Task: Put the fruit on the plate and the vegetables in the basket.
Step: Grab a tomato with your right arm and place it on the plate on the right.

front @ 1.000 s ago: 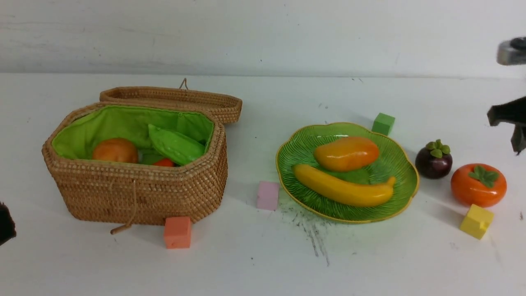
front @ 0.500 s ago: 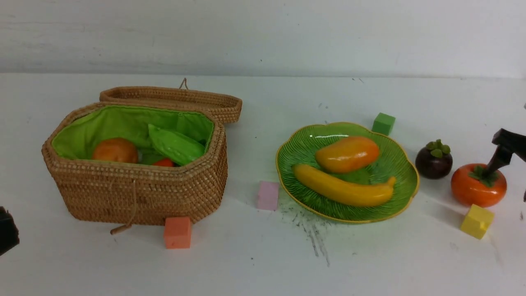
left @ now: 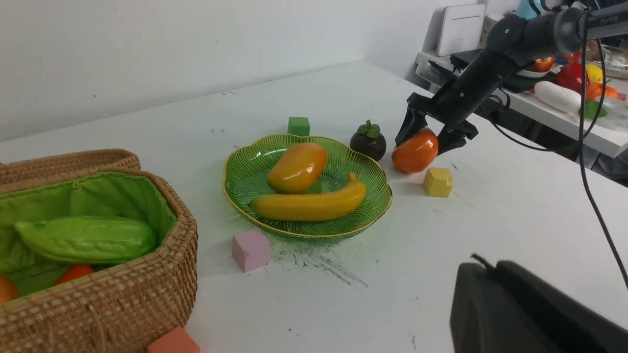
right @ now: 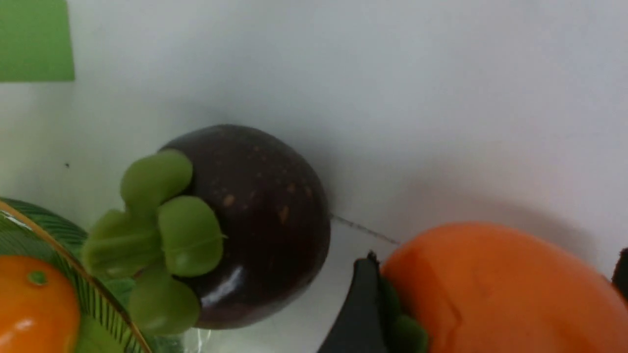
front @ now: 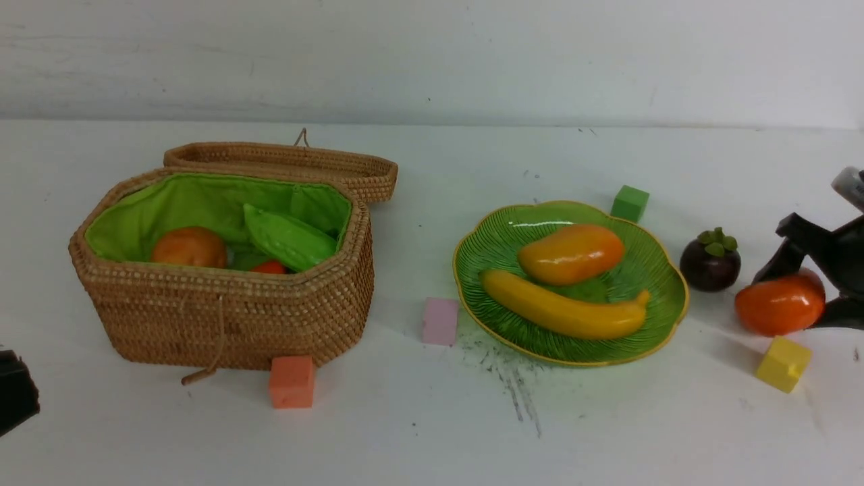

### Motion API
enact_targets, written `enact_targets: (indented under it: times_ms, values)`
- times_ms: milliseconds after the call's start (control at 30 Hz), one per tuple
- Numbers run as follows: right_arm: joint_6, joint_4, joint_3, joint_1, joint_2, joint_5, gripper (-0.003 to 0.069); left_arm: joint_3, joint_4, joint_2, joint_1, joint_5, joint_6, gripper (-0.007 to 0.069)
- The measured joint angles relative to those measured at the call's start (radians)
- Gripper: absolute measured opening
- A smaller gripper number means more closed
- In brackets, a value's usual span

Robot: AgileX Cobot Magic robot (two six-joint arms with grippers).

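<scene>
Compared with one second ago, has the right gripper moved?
Yes. The right gripper has come down, and its jaws now straddle the persimmon.

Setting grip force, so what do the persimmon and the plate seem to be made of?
Persimmon: likely hard plastic, glossy, with sharp light reflections on smooth skin. Plate: looks like green glass, shiny and ribbed, gold-edged; glazed ceramic is possible.

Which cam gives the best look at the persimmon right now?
Left wrist view: the whole persimmon shows, with the right gripper straddling it. Front view has the persimmon near the frame edge, partly behind the gripper. Right wrist view crops the persimmon close up, one side cut off.
</scene>
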Motion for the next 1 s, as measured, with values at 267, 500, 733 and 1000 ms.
enact_targets:
  times_ms: [267,500,733,1000]
  values:
    - [-0.063,0.008,0.0,0.0,0.001,0.015,0.0536,0.0,-0.01,0.0,0.0,0.0,0.0,0.0015]
    - [-0.082,-0.054,-0.03,0.0,-0.061,0.061,0.0536,0.0,-0.012,0.0,0.0,0.0,0.0,0.0015]
    - [-0.082,-0.068,-0.08,0.025,-0.291,0.144,0.0536,0.0,-0.013,0.0,0.0,0.008,0.0,0.0015]
    - [-0.146,-0.06,-0.088,0.238,-0.405,0.159,0.0536,0.0,-0.013,0.0,0.0,0.033,0.0,0.0015]
